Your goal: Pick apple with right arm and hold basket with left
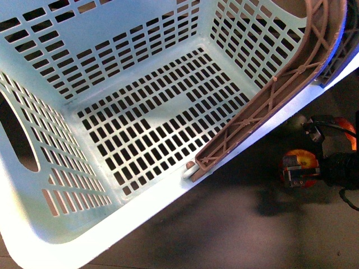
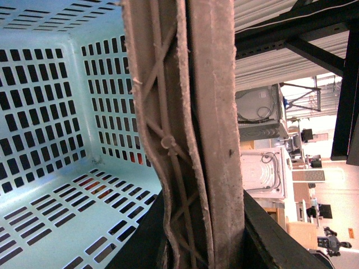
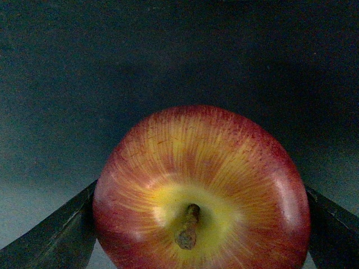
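Right wrist view: yellow-centred red apple [image 3: 202,190]

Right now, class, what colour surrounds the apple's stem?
Yellow on the apple, fading to red; right wrist view.

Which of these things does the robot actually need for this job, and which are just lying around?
Needed: the apple, between the right arm's jaws; the mint-green basket, with its brown handle.
Just lying about: a red-orange fruit behind the right arm; white machines in the background.
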### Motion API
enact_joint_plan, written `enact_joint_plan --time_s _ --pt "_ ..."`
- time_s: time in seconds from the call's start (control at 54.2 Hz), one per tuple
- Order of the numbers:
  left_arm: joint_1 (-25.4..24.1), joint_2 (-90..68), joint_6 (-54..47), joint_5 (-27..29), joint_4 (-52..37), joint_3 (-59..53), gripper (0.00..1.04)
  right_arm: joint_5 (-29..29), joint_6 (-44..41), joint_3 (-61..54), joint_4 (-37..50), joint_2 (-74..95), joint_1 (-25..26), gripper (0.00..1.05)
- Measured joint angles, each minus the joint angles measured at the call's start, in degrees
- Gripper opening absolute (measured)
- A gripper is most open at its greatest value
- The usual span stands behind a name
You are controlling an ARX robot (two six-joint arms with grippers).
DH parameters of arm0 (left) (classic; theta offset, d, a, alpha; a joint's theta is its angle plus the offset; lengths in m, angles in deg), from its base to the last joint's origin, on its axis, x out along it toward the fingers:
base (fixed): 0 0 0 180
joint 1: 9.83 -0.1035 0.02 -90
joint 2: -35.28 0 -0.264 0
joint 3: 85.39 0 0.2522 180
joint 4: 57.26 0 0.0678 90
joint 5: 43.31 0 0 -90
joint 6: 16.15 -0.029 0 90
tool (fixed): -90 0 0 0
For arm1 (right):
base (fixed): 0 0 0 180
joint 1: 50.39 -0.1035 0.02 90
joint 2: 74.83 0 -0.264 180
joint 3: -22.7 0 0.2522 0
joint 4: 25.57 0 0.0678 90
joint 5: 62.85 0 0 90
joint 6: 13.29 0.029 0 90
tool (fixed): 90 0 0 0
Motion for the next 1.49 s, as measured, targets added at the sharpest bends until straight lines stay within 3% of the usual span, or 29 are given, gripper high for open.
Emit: enact_joint_plan --time_s 0.074,0.221,0.535,0.794,1.07,1.237,1.495 --pt "0.0 0.0 0.0 0.0 0.0 0.0 0.20 0.2 0.0 0.1 0.0 0.3 0.0 0.96" --pt "0.0 0.0 0.0 0.0 0.0 0.0 0.20 0.2 0.1 0.1 0.5 0.4 0.0 0.84" --pt "0.0 0.0 0.0 0.0 0.0 0.0 0.20 -0.1 -0.1 -1.9 1.2 -1.2 0.3 0.82" --pt "0.0 0.0 0.0 0.0 0.0 0.0 0.20 -5.1 -1.3 -9.4 1.2 -15.9 4.5 0.82" --pt "0.0 0.0 0.0 0.0 0.0 0.0 0.20 -8.4 -0.7 -14.0 -5.2 -37.9 9.8 0.82" --pt "0.0 0.0 0.0 0.0 0.0 0.0 0.20 -9.3 1.1 -13.7 -8.7 -51.2 8.9 0.81" --pt "0.0 0.0 0.0 0.0 0.0 0.0 0.20 -4.0 0.6 -12.0 -11.0 -65.2 3.5 0.81"
